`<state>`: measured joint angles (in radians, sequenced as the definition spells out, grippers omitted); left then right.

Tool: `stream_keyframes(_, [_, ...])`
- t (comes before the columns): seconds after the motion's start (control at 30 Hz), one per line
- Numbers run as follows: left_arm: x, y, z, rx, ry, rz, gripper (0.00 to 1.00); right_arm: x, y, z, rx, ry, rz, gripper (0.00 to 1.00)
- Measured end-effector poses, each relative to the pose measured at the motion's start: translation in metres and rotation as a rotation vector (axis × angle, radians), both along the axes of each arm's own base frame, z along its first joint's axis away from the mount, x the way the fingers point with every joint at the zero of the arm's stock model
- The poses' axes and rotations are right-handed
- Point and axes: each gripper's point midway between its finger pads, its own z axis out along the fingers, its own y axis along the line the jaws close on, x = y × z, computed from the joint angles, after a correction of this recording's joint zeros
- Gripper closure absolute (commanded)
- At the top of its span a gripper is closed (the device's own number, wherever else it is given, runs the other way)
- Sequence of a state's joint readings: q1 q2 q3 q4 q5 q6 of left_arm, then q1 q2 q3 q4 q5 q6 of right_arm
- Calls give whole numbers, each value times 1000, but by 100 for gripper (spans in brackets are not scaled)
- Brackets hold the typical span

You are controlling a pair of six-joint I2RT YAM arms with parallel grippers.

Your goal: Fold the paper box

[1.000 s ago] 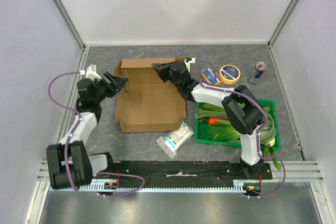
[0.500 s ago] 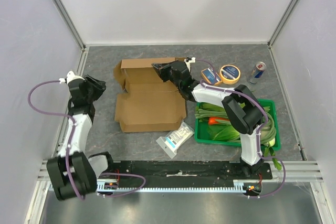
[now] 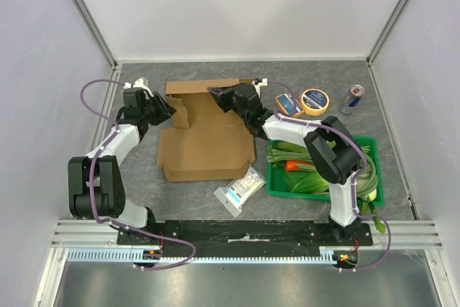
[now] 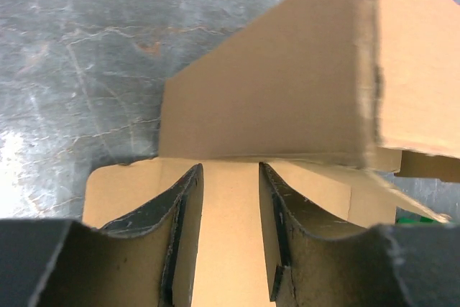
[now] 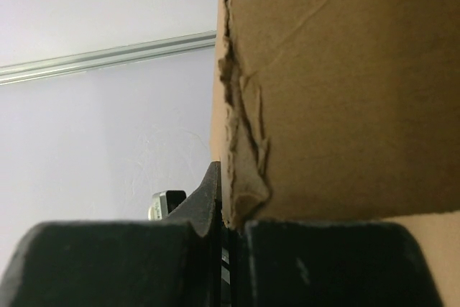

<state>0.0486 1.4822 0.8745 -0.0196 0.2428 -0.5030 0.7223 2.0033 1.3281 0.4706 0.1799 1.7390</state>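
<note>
We think we are near the start of this job. The paper box (image 3: 205, 138) lies in the middle of the grey table (image 3: 180, 203), between our two arms, and most of it is flat like a sheet. The big front part lies flat down. The back wall stands up, and the little side flaps at the left are lifted a bit. So one wall is up, and the other walls, the tabs and the lid are not yet folded, as far as we can tell. Our right gripper (image 3: 215, 92) is at the back wall, and its own camera shows the jaws closed tight on the torn edge of the cardboard. Our left gripper (image 3: 164, 108) is at the back left corner of the box. Its jaws are apart and hold nothing. A flat flap lies just past its fingers (image 4: 185, 221), with a raised wall in front. The box has nothing inside it. Near it on the right is a green crate (image 3: 302, 194), full of long green vegetables (image 3: 291, 150) with one orange-red one (image 3: 296, 165) among them. A small white and blue packet (image 3: 241, 190) lies on the table near the front of the box, not in anything.
</note>
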Motion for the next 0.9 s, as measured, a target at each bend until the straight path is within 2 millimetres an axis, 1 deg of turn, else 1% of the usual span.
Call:
stream_keyframes(0.07, [1,-9,3,15,-13,-32,52,0,0,0,0,0,0,100])
stream_keyframes(0.13, [3,-13,6,29,-28,-50,46,0,0,0,0,0,1,100])
stream_keyframes(0.2, [4,-12,6,46,-34,-49,42,0,0,0,1,0,1,100])
stream_keyframes(0.27, [7,-9,7,67,-49,-44,42,0,0,0,0,0,1,100])
stream_keyframes(0.4, [14,1,6,125,-106,-25,50,0,0,0,1,0,3,100])
stream_keyframes(0.47, [17,2,6,143,-145,-30,52,0,0,0,1,0,4,100])
stream_keyframes(0.57, [20,3,7,170,-199,-43,52,-1,0,0,0,0,6,100])
stream_keyframes(0.6, [21,3,8,180,-216,-49,50,-1,0,0,0,0,6,100])
stream_keyframes(0.63, [21,2,8,187,-227,-54,50,-1,0,0,0,0,6,100])
stream_keyframes(0.7, [22,-2,9,204,-250,-70,59,-1,1,0,-1,0,6,100])
stream_keyframes(0.77, [25,-5,11,221,-272,-72,65,-1,1,0,-1,-1,6,100])
stream_keyframes(0.83, [28,-6,11,240,-281,-63,65,0,1,0,0,-1,6,100])
stream_keyframes(0.9, [30,-6,11,261,-287,-46,72,0,0,1,0,-1,5,100])
